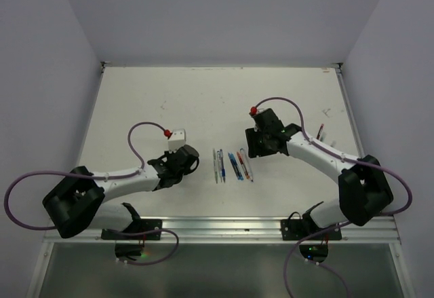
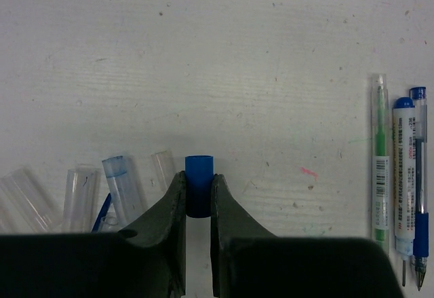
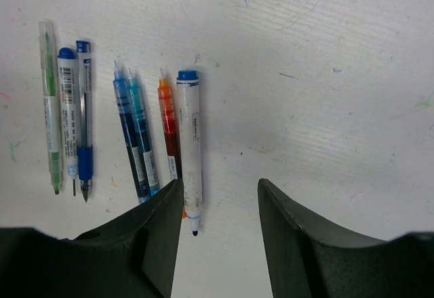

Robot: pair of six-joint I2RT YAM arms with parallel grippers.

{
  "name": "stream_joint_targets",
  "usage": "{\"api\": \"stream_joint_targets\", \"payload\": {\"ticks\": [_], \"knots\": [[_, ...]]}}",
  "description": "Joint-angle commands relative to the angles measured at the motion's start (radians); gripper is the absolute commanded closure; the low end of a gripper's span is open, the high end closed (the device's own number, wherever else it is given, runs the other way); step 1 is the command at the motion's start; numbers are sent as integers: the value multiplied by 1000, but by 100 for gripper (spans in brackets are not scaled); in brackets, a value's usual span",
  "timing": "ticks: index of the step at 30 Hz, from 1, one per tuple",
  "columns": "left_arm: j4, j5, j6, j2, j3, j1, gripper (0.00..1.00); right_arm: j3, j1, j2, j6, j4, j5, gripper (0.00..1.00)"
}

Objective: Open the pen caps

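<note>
My left fingers (image 2: pixel 171 220) are clamped on a blue pen cap (image 2: pixel 199 172), its long axis pointing away from the wrist. Clear caps (image 2: pixel 83 196) lie just to its left on the tabletop (image 2: pixel 237 74). My right fingers (image 3: pixel 159 233) stand apart and empty, with the row of pens (image 3: pixel 139 135) just left of their gap.

I see a white table (image 1: pixel 169 101) with small marks on it. Pens (image 1: pixel 218 165) lie side by side near its middle. A green pen (image 3: pixel 49 108) is at one end, and an orange pen (image 3: pixel 168 121) lies just beside a white pen (image 3: pixel 191 155).
</note>
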Motion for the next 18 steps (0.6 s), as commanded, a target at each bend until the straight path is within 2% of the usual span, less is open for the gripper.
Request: {"api": "stream_joint_targets", "payload": {"ticks": [1,8,18], "knots": [[56,-14,-3,12,20,17,87,28,-3,-62,8,-22,36,48],[72,9,0,29,9,28,74,17,-3,-85,14,-21,36,48],[73,23,-7,26,-3,36,71,-6,-3,-100,15,-13,40,48]]}}
